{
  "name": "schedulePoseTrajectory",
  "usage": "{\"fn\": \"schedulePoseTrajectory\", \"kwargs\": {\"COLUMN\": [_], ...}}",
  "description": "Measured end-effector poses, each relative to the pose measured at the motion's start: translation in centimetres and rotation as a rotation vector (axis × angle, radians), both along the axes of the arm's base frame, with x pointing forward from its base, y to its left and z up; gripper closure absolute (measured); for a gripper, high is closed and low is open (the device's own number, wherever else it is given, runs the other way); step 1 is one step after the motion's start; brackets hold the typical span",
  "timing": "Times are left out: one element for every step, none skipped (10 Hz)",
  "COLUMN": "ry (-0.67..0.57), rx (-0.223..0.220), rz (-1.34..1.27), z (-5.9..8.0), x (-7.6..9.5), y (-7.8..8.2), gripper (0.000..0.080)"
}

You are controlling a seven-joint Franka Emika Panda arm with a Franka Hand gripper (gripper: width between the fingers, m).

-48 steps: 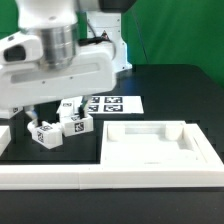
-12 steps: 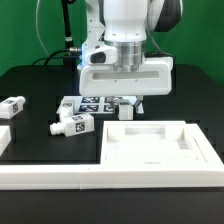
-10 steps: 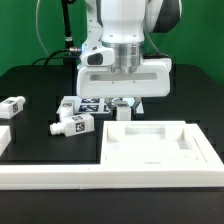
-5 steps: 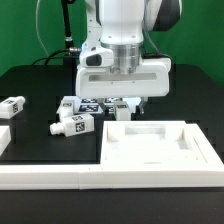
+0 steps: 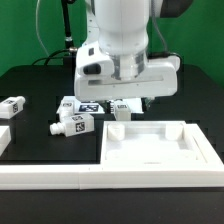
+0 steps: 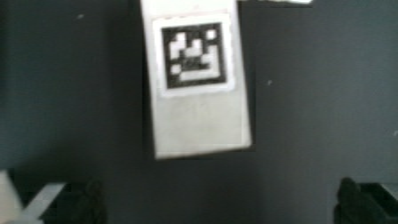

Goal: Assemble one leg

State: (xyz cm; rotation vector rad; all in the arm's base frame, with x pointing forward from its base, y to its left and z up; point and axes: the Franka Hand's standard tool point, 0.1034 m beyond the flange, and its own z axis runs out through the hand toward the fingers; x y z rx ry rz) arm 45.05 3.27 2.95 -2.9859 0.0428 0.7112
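A white leg [image 5: 74, 124] with black-and-white tags lies on the black table, toward the exterior view's left of the white tray-like panel [image 5: 195, 150]. A second leg [image 5: 12, 107] lies farther toward the left. A third leg [image 5: 122, 107] lies under the hand, at the panel's far edge. It shows in the wrist view [image 6: 199, 115] as a white bar with one tag. My gripper [image 5: 128, 102] hangs low over this leg. In the wrist view the gripper [image 6: 214, 205] has its dark fingers [image 6: 63, 200] wide apart with only bare table between them. It is open and holds nothing.
The marker board [image 5: 92, 104] lies behind the legs, partly hidden by the hand. A long white rail [image 5: 40, 178] runs along the front. A small white piece [image 5: 3, 140] sits at the left edge. Green backdrop behind.
The arm came from the exterior view's left to above the panel's far edge. In the last half second the hand has turned and tilted a little. One leg has moved from the left to the panel's far edge.
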Motion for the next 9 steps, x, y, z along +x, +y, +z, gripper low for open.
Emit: {"fn": "schedulePoseTrajectory", "kwargs": {"ry": [0.071, 0.107, 0.185, 0.239, 0.318, 0.371, 0.376, 0.355, 0.356], "rx": [-0.013, -0.009, -0.003, 0.001, 0.007, 0.009, 0.004, 0.003, 0.003], "rz": [0.005, 0.011, 0.010, 0.012, 0.014, 0.012, 0.004, 0.006, 0.006], "z": [-0.1, -0.3, -0.2, -0.4, -0.4, -0.7, -1.1, -1.1, -1.1], "x": [-0.1, -0.2, -0.7, -0.8, -1.1, -1.2, -1.1, -1.0, -1.1], "y": [0.6, 0.6, 0.6, 0.6, 0.6, 0.4, 0.1, 0.2, 0.2], "gripper": [0.0151, 0.0151, 0.0151, 0.0151, 0.0151, 0.0151, 0.0151, 0.0151, 0.0151]}}
